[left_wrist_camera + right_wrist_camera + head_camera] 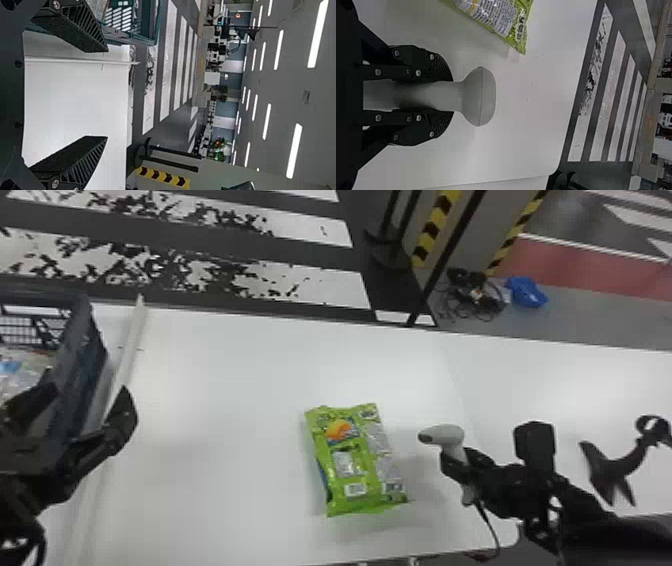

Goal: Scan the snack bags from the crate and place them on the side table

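A green snack bag point(350, 470) lies flat on the white table, its printed side with a barcode label facing up. To its right my right gripper point(462, 467) is shut on a grey-white handheld scanner point(450, 435), whose head is turned toward the bag. In the right wrist view the scanner point(479, 97) stands out between the fingers of my right gripper point(443, 96), and the bag point(498, 19) lies beside it. My left gripper point(82, 400) is open, near the crate at the left. In the left wrist view my left gripper point(107, 95) has nothing between its fingers.
The dark crate point(80, 375) at the left edge holds clear and blue packages. A pale strip point(131, 340) runs along the table beside it. Right of the scanner is a black curved stand point(615, 470) on the adjoining white table point(565, 390).
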